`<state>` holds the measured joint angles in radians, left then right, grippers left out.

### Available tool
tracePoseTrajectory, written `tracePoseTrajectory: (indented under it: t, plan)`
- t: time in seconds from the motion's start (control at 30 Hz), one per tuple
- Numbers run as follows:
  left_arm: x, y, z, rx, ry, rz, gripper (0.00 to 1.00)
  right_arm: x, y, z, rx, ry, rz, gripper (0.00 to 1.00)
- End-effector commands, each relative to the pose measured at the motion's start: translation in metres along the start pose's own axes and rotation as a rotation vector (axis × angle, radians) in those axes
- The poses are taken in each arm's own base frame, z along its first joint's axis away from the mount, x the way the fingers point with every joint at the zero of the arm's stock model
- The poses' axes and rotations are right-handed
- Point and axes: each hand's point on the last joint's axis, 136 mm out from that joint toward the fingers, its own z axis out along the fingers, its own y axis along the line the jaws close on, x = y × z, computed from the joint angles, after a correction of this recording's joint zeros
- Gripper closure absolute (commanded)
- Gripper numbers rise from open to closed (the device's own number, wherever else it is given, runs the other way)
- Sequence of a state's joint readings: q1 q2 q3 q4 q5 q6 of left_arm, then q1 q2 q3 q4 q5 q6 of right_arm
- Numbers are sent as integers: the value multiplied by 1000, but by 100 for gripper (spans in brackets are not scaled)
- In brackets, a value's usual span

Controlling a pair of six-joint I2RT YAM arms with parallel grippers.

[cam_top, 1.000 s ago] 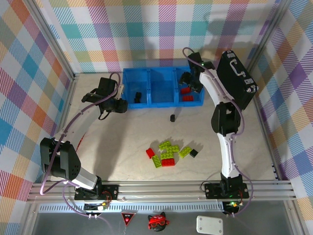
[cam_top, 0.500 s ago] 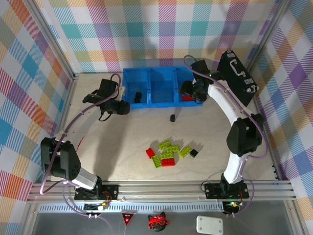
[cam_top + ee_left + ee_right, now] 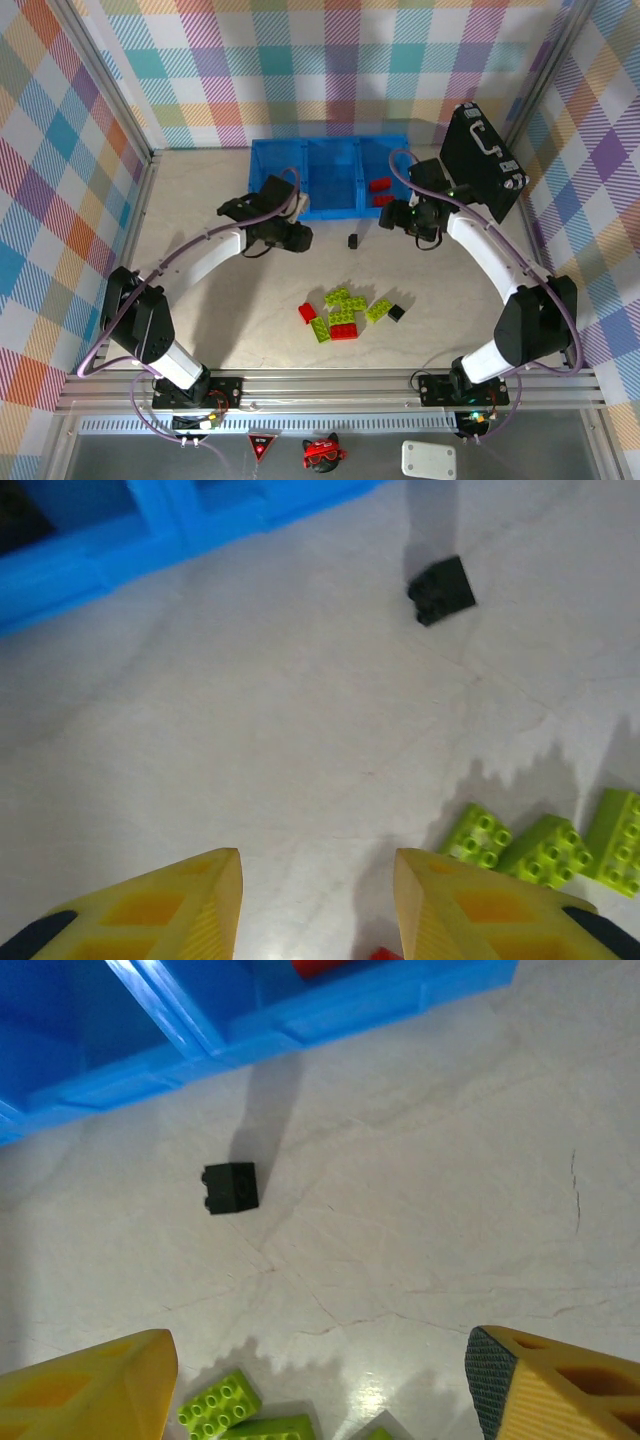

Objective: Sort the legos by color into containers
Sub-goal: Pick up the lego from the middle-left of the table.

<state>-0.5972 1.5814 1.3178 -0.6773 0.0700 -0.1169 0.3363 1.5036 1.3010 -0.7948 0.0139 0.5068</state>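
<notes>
**Sorting barely begun — most bricks are loose on the bench**

I count two red legos in the right-hand compartment of the containers. The middle compartment looks bare. A dark shape at the top corner of the left wrist view may be a black brick in the left compartment, but I can't be sure because my left arm covers that spot from above.

What is left, as I judge it, is a lone black brick on the bench just in front of the containers, and the pile nearer the arm bases. The pile is lime green and red pieces with one black at its right edge.

The left hand has its fingers parted a little with nothing between them. The right hand is spread wide and empty. Both hang over the bench on either side of the lone black brick, so they could crowd each other if both go for it.

The black case leans at the right wall just beside the containers' right end — close to my right arm's path.
</notes>
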Motion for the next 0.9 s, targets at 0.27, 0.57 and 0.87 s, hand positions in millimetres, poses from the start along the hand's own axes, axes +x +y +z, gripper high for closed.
tracePoseTrajectory:
  t: [0.27,0.57,0.87]
  plan:
    - [60,-32,15,-86,94,-102,56,16,-20,9,12,19,-9,23]
    - [98,-49,23,-125,138,-138,55,24,-29,11,26,34,-2,23]
    - [130,-39,26,-166,174,-213,56,25,-32,6,30,29,-6,23]
